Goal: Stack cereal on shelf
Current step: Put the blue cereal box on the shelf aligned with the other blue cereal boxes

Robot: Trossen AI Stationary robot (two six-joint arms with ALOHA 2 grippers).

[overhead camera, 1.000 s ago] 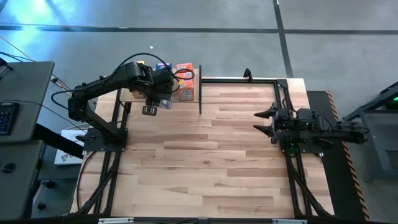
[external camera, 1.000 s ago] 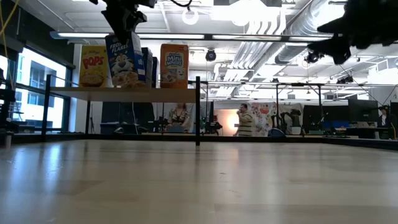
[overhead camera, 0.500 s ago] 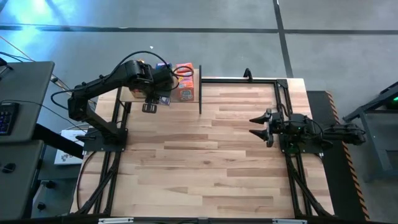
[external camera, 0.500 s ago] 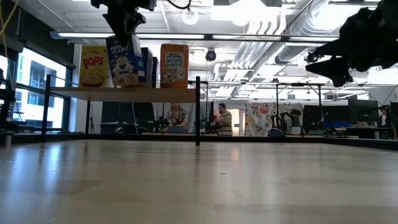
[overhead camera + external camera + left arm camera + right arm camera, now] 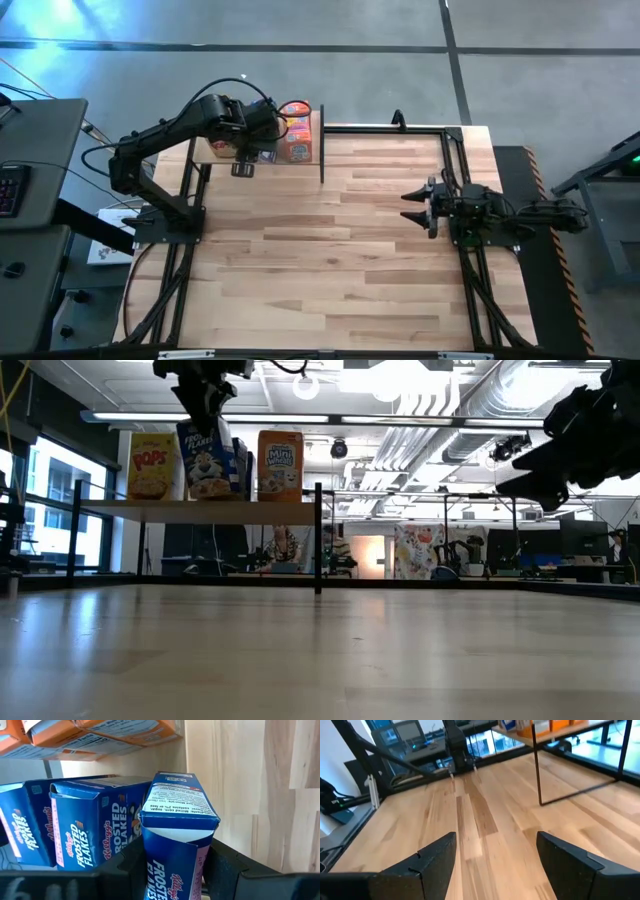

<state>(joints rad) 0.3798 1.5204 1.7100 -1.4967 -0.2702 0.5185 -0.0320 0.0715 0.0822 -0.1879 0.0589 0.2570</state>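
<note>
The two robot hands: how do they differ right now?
The left hand is clamped on a blue Frosted Flakes box; the right hand is open and holds nothing. The left hand is at the shelf, among the other cereal boxes; the right hand hangs over bare table, far from the shelf. Both are dark, two-fingered and raised above the tabletop.
</note>
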